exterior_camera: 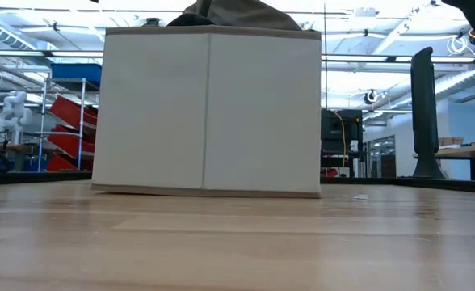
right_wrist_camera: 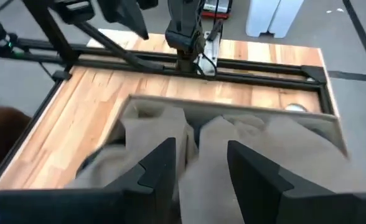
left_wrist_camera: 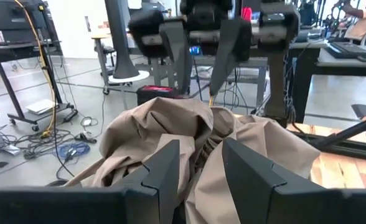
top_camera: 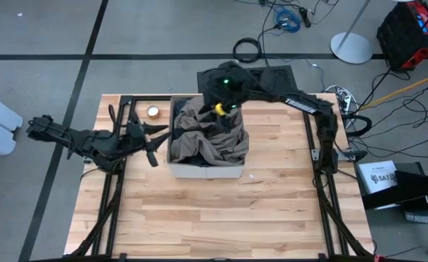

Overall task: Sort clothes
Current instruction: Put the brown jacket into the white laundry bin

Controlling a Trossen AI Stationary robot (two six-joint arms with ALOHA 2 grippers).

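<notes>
Box: beige box (exterior_camera: 207,109) stands close before the low camera, on the wooden table (top_camera: 221,211); only a bit of cloth shows over its rim there.
Tan garment: khaki-tan garment (top_camera: 212,132) is heaped in the box, hanging over its walls; no clear long axis.
Dark garment: dark garment (top_camera: 272,76) lies in the box with the tan one, partly covered by it.
Right gripper: right gripper (top_camera: 221,108) hovers over the tan heap, fingers (right_wrist_camera: 158,167) spread.
Left gripper: left gripper (top_camera: 153,138) is just beside the box's left wall, fingers (left_wrist_camera: 164,171) spread, pointing at the heap.
</notes>
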